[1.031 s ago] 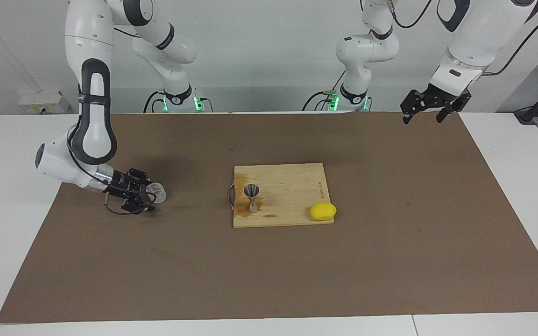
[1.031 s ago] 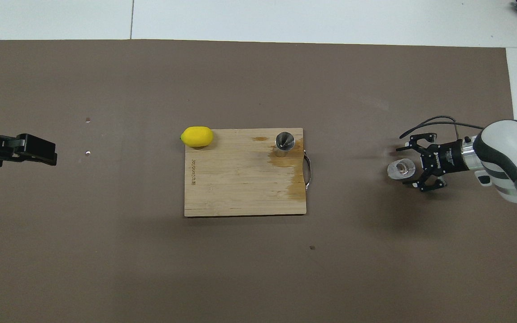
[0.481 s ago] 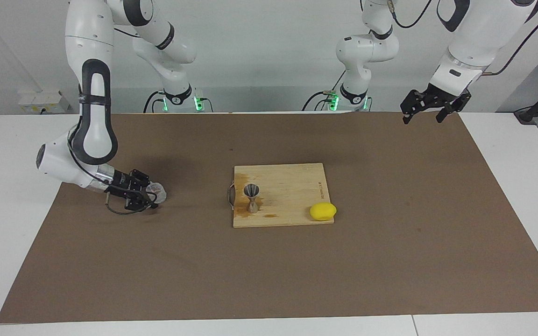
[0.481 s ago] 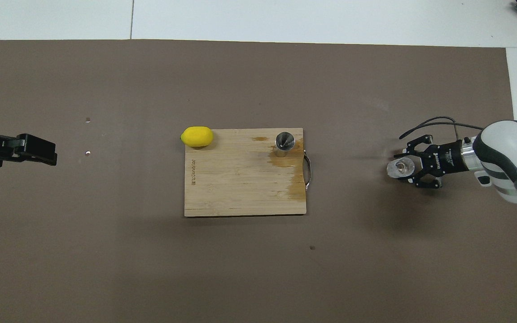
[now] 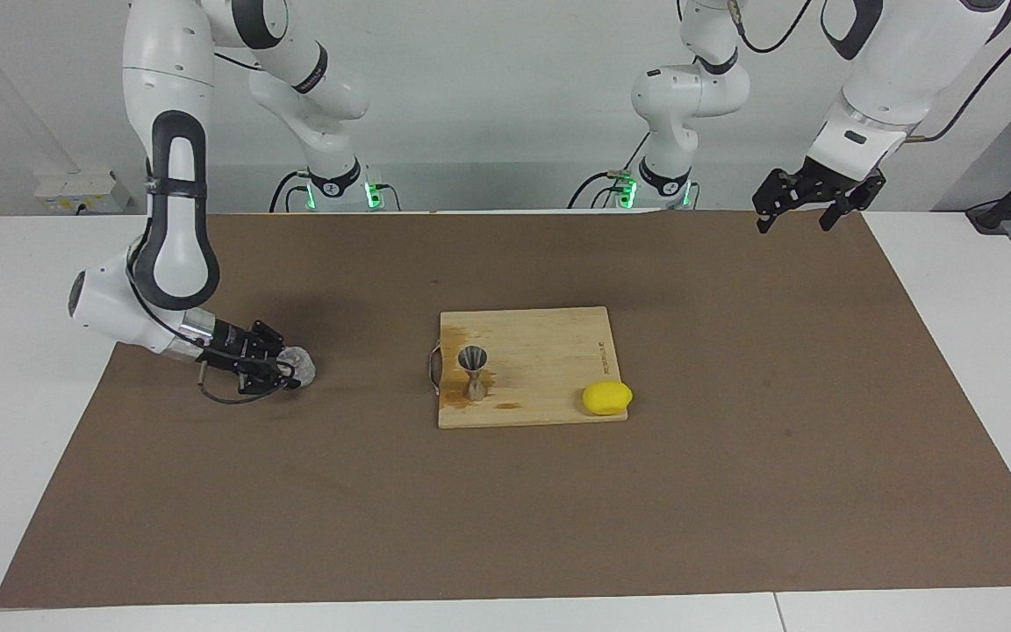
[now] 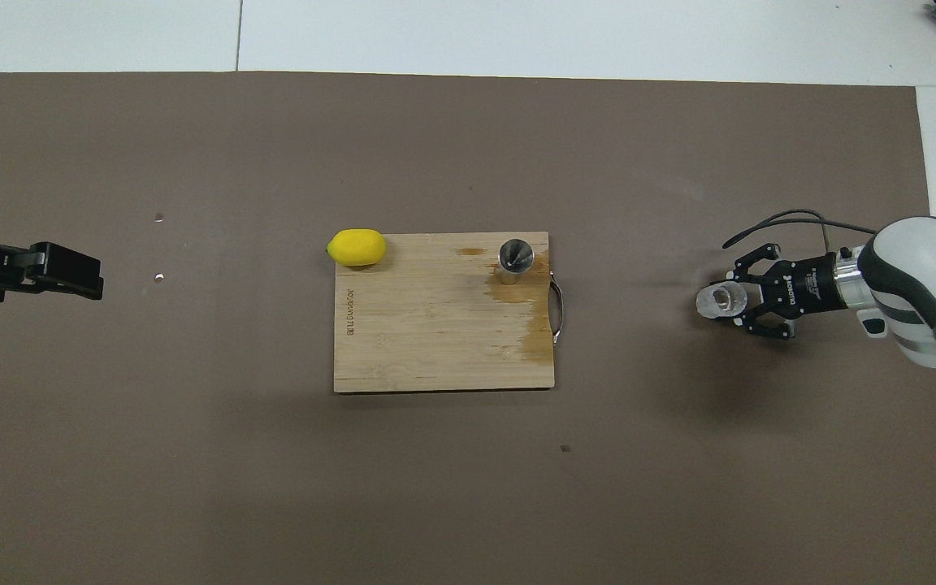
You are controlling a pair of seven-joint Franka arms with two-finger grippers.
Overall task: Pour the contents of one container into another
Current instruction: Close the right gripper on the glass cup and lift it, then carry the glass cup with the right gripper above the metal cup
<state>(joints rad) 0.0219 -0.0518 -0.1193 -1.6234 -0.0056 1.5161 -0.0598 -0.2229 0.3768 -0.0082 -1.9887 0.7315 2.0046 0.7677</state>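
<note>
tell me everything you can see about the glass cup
The glass cup is small, short and clear, a cylinder with a thick base. It stands upright on the brown mat toward the right arm's end of the table, well apart from the cutting board. The right end effector, reaching in low from the side, is shut on it. Whether it holds any liquid cannot be told.

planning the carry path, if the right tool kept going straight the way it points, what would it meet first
Probably the handle end of the cutting board; the right tool, shut on the glass cup, points that way across bare mat.
</note>
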